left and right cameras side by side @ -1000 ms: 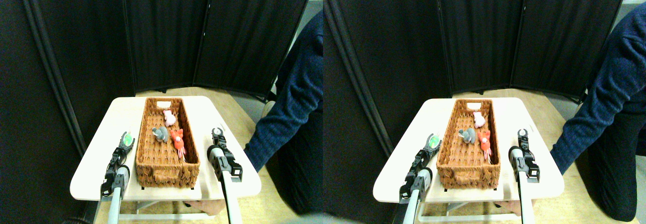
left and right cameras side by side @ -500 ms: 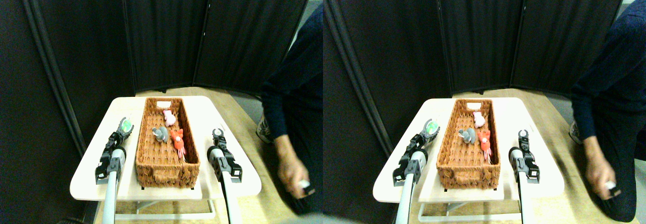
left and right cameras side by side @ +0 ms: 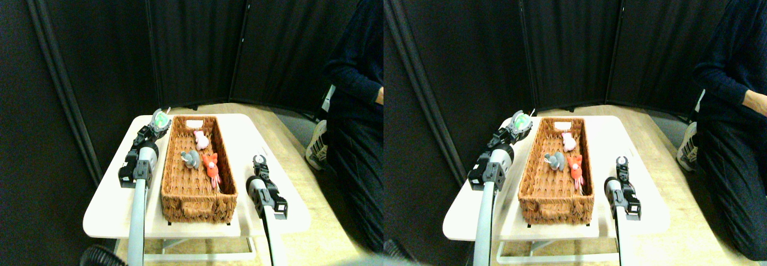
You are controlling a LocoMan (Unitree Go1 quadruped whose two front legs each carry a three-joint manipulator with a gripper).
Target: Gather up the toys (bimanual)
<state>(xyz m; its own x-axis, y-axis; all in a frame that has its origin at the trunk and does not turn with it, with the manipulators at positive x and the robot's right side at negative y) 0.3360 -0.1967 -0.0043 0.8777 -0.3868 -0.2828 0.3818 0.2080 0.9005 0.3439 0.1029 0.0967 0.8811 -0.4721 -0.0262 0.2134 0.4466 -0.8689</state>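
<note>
Inside the basket lie grey, red and pink toys; left pincer, gripping a green toy, has risen; right pincer gapes.

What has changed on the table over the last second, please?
The left gripper, shut on the green toy, has lifted and carried it forward to the basket's far left corner. The person beside the table has straightened up. The grey toy, pink toy and orange-red toy lie unmoved in the basket, and the right gripper stays open in place.
</note>
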